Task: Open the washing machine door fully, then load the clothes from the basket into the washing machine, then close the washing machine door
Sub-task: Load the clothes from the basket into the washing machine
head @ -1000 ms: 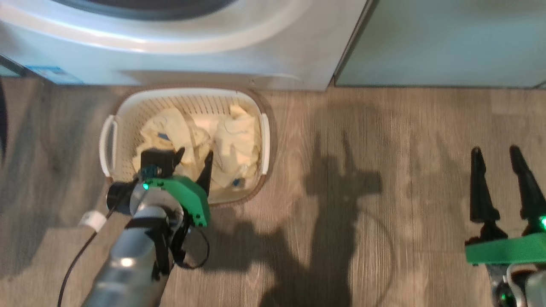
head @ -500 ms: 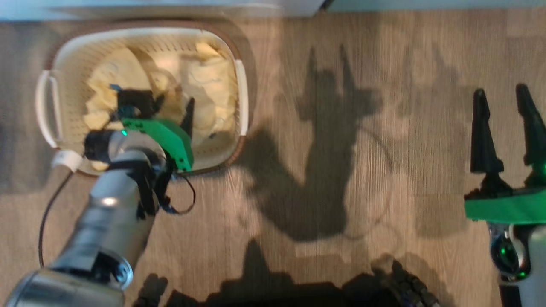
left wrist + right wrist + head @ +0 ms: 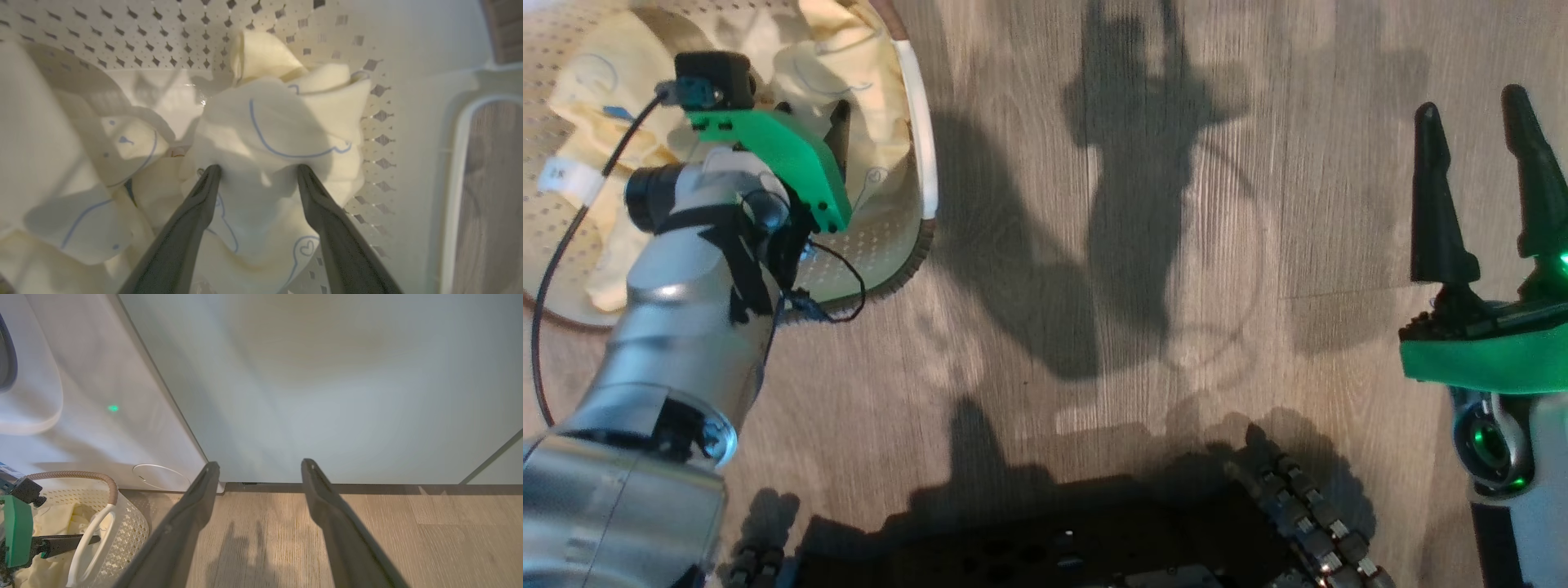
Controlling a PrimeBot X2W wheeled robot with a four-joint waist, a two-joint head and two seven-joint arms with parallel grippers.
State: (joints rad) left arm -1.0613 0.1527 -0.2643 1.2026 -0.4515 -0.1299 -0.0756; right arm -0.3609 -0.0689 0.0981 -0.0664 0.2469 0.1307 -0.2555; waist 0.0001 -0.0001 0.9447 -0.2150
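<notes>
The cream perforated basket [image 3: 913, 237] stands on the floor at the upper left of the head view, holding pale yellow clothes [image 3: 866, 57] with thin blue lines. My left gripper [image 3: 800, 110] reaches down into it. In the left wrist view that gripper [image 3: 257, 171] is open, both tips pressed into a cream garment [image 3: 282, 122] that bulges between them. My right gripper [image 3: 1470, 102] hangs open over bare floor far to the right, nothing between its fingers [image 3: 200, 502]. The white washing machine [image 3: 102, 396] stands behind the basket [image 3: 122, 531]. The washing machine door just shows at the top left of the right wrist view.
A pale green cabinet panel [image 3: 327, 375] stands right of the machine, facing my right gripper [image 3: 259, 465]. The machine's round service flap [image 3: 159, 475] sits low by the basket. My dark wheeled base [image 3: 1054, 539] lies along the head view's bottom edge. Wood floor [image 3: 1176, 245] stretches between the arms.
The head camera has tipped down, so the basket has slid to the top left and the machine has left that picture. My left gripper has gone deeper among the clothes, still open. The right gripper has moved lower, still open.
</notes>
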